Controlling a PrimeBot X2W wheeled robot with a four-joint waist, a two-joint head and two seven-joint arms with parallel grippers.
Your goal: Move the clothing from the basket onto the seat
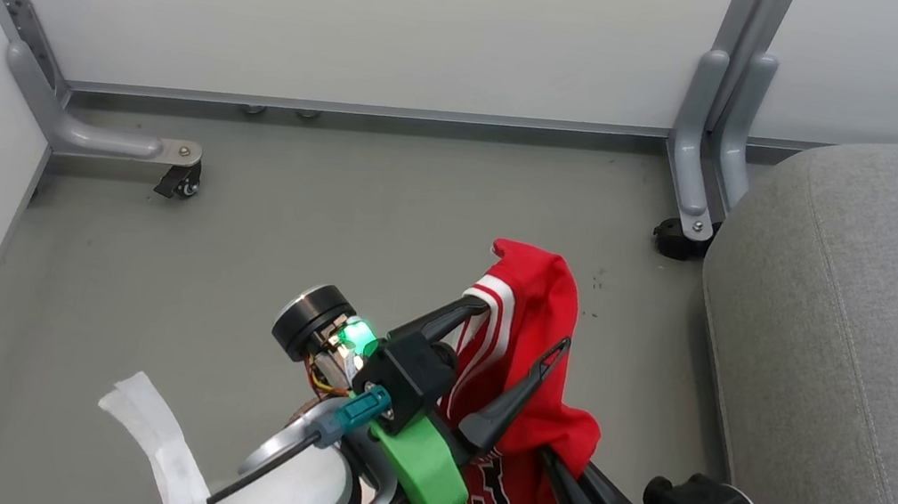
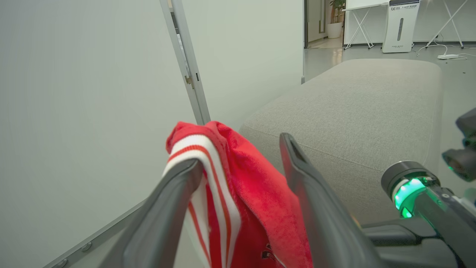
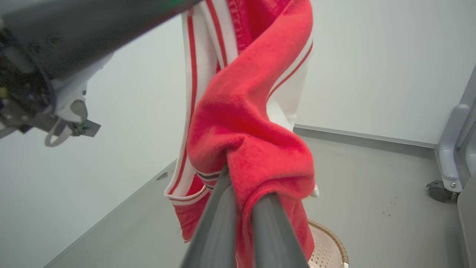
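We note: left hand [image 1: 526, 322] open, red clothing [image 1: 537, 293] hung on it; right hand [image 3: 242, 193] clamped on clothing.

clothing [image 1: 536, 302] left of seat [image 1: 874, 355], basket [image 3: 329, 250] seemingly beneath clothing

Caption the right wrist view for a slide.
Right end effector pinches a red white-trimmed garment, with the cream perforated basket on the floor below.

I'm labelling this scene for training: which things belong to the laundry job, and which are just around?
Job: red soft garment with white striped trim; cream perforated plastic basket; grey fabric seat cushion.
Bystanders: white partition panels; grey metal castor feet.
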